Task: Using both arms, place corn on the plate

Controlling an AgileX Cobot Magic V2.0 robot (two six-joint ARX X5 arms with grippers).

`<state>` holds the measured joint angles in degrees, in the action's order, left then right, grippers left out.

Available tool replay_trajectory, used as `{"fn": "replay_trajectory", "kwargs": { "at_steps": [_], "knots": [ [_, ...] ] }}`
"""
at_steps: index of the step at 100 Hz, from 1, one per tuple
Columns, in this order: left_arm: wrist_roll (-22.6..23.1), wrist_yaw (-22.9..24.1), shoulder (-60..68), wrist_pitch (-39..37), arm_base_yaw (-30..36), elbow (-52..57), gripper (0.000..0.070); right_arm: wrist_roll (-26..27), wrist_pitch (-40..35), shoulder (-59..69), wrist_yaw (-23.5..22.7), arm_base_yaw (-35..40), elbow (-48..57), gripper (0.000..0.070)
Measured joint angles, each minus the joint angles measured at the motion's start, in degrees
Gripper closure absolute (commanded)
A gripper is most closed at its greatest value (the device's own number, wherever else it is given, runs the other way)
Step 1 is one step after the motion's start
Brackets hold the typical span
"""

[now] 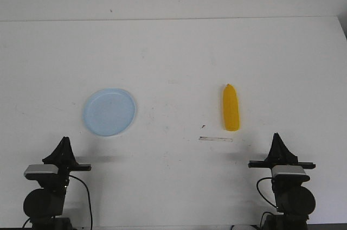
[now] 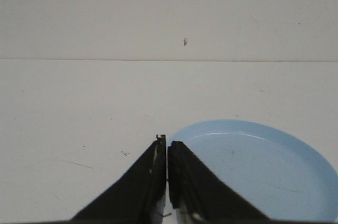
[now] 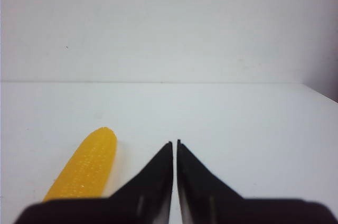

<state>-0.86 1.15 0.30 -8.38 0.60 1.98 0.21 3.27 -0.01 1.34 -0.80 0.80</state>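
Nothing is done yet: the corn cob (image 1: 231,108) lies on the desk (image 1: 179,56), well right of the empty plate (image 1: 109,112). My left tool (image 1: 64,142) and right tool (image 1: 277,136) are both closed on nothing; grasping and carrying remain.

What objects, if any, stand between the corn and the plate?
Nothing visible does. The corn lies on the table's right side and the plate on its left, with only bare white table between them. The thin strip lies nearer the robot than that path.

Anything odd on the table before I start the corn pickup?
Only a thin strip lying flat near the corn's blunt end, apart from it. The plate is empty and flat; both grippers are shut.
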Motion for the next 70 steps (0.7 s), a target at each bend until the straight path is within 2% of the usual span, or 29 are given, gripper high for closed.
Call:
{"fn": "replay_trajectory", "kwargs": {
  "at_steps": [25,44,54,70],
  "knots": [
    [0.0,0.0,0.0,-0.5,0.0,0.0,0.0699,0.0,0.0,0.0,0.0,0.0,0.0,0.0685],
    [-1.5,0.4,0.0,-6.6,-0.1,0.3,0.0699,0.0,0.0,0.0,0.0,0.0,0.0,0.0685],
    [-3.4,2.1,0.5,-5.6,-0.1,2.7,0.0699,0.0,0.0,0.0,0.0,0.0,0.0,0.0685],
    [-4.5,2.2,4.1,-5.4,-0.1,9.9,0.0699,0.0,0.0,0.0,0.0,0.0,0.0,0.0685]
  ]
}}
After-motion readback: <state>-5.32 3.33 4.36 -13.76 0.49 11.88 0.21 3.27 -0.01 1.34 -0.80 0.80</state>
